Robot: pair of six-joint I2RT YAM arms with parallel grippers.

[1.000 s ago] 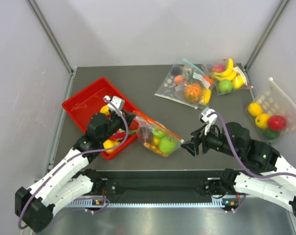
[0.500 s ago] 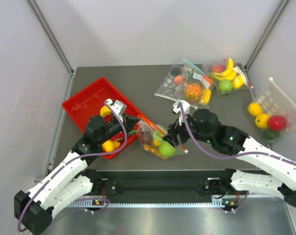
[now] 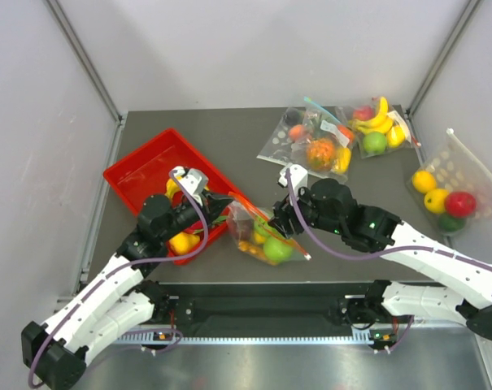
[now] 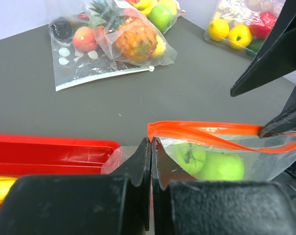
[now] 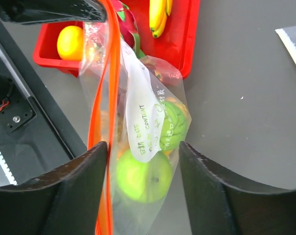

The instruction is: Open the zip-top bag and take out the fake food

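A: Where is the zip-top bag (image 3: pixel 262 236) to be found?

B: It is seen near the 6 o'clock edge of the table (image 3: pixel 229 146), at 4 o'clock of the red tray (image 3: pixel 140 175). The fake food (image 3: pixel 276 248) is enclosed in it. A green apple and a ridged green piece are seen through the plastic, with small orange pieces beside them.

A: How is the left gripper (image 4: pixel 151 147) set?

B: Its jaws are pressed together. The corner of the bag, just under the end of the orange-red zip strip (image 4: pixel 206 131), is pinched between them. This hold is kept as it was one second ago.

A: And the right gripper (image 5: pixel 143 152)?

B: Its fingers are spread wide and nothing is clamped. The mouth of the bag is placed between them. The zip strip is lying along one finger, and the white label is seen in the gap. Whether the plastic is touched by the other finger cannot be told.

A: What is changed against the earlier pictures?

B: One second ago the right gripper was held at 3 o'clock of the bag, apart from it. Half a second ago it had been brought to the bag's 3 o'clock end. Now it is shifted a little toward 11 o'clock, over the mouth. The bag itself is hardly moved. The other bags (image 3: pixel 327 142), at the table's 1 o'clock, are left as they were.
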